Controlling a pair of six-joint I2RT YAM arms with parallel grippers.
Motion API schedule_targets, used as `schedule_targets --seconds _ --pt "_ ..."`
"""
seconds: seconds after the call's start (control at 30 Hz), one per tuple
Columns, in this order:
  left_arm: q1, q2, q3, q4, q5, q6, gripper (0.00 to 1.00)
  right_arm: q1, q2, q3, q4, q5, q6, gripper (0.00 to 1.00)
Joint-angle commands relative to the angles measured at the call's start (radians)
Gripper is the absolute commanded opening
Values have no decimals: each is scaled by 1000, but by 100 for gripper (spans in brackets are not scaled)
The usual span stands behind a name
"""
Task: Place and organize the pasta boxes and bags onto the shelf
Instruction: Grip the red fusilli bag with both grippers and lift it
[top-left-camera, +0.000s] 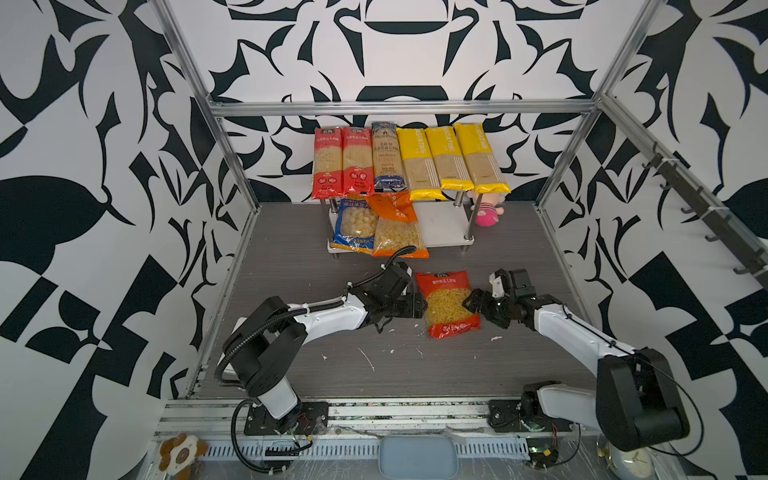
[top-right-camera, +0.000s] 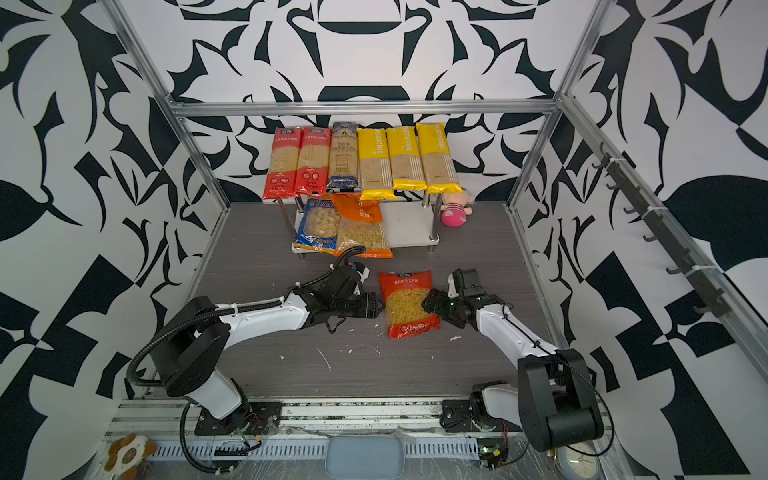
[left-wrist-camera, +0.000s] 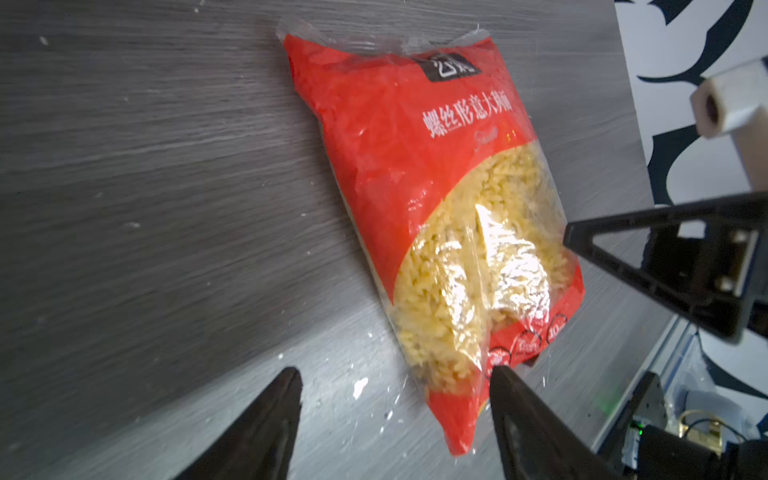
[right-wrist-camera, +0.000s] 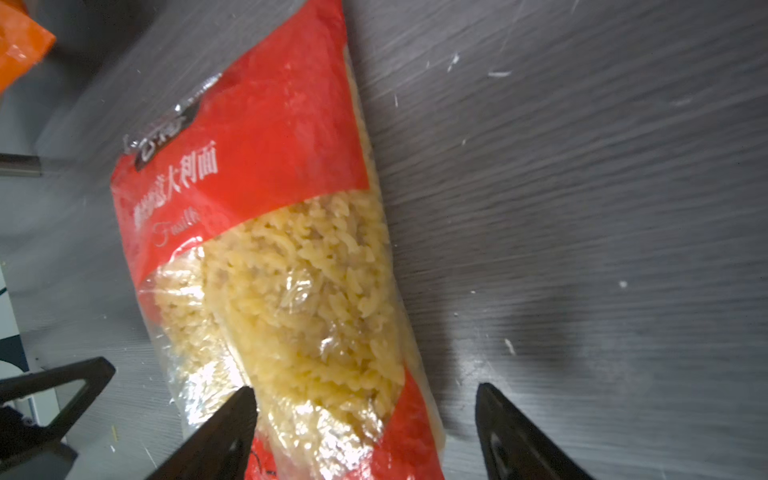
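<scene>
Now red bag (top-left-camera: 448, 304) lies lengthwise, top twd shelf (top-left-camera: 440, 222); L claw (top-left-camera: 420, 308), R claw (top-left-camera: 470, 305) open.

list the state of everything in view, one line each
shelf, upright, lower tier partly bare
spaghetti packs, six side by side on top tier
blue bag, on lower tier
orange bag, on lower tier beside blue bag
red bag, flat on table, unheld, between end effectors
left end effector, open, at red bag's edge
right end effector, open, one finger over red bag
doll, on table beside shelf
</scene>
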Motion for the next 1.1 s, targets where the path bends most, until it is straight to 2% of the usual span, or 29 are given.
schedule_targets --seconds 0.0,0.33,0.53,0.77,1.07 --pt "-2 58 2 70 32 -70 75 0 10 16 45 -11 -21 86" --pt "-26 158 82 142 57 -113 76 5 115 39 148 -63 -1 84" --pt "-31 247 131 161 80 -124 72 18 129 27 184 -86 -2 75" --pt "-40 280 157 162 104 -119 58 36 115 -26 268 -125 20 60" --pt "-50 262 167 143 103 -100 26 38 51 -89 368 -167 55 41"
